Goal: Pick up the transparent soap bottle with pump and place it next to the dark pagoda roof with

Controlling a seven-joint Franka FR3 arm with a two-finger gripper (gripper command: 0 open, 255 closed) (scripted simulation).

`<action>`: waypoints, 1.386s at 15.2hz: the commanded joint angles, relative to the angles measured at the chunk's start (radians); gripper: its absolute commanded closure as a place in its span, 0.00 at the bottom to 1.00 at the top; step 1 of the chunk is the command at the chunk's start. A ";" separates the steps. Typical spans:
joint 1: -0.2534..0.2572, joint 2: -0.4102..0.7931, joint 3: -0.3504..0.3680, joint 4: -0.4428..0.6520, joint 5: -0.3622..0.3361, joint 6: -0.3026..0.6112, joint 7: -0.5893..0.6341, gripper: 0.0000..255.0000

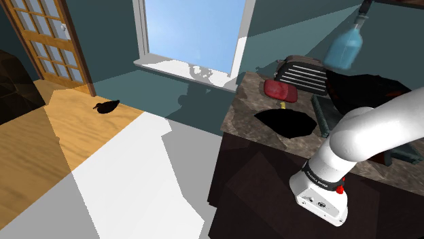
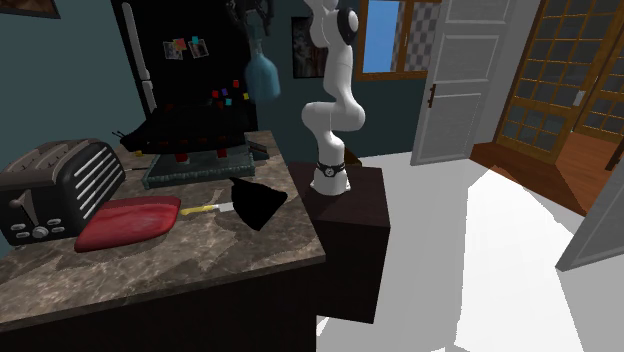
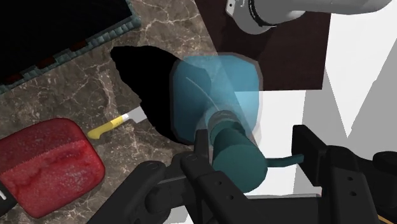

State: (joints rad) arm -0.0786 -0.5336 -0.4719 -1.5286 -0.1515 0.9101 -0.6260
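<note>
The transparent blue soap bottle (image 1: 344,46) hangs in the air well above the counter, pump end up, with my gripper (image 1: 364,11) shut on its pump neck. In the second exterior view the bottle (image 2: 261,76) hangs under the gripper (image 2: 254,14), above the dark pagoda roof (image 2: 190,140) on its teal base. In the wrist view the bottle (image 3: 213,89) points down at the counter, and the gripper (image 3: 251,156) clasps its teal pump collar. The pagoda roof (image 3: 57,32) lies beyond the bottle's base, and it also shows in the shoulder view (image 1: 367,88).
On the marble counter (image 2: 200,255) stand a black toaster (image 2: 60,185), a red pad (image 2: 130,220) and a yellow-handled knife (image 2: 205,209). A black patch (image 2: 258,205) marks the counter by the knife. My stand (image 2: 345,215) adjoins the counter's end. A small dark object (image 1: 105,106) lies on the floor.
</note>
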 commanded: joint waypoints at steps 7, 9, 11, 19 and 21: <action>-0.033 -0.138 -0.062 -0.016 -0.145 -0.092 -0.151 1.00; -0.037 -0.164 -0.081 -0.007 -0.186 -0.115 -0.195 1.00; -0.038 -0.188 -0.102 0.006 -0.230 -0.139 -0.241 1.00; -0.066 -0.289 -0.101 -0.158 -0.259 -0.069 -0.226 1.00; -0.073 -0.312 -0.100 -0.203 -0.263 -0.047 -0.218 1.00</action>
State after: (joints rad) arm -0.1487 -0.8362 -0.5724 -1.7114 -0.4130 0.8522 -0.8483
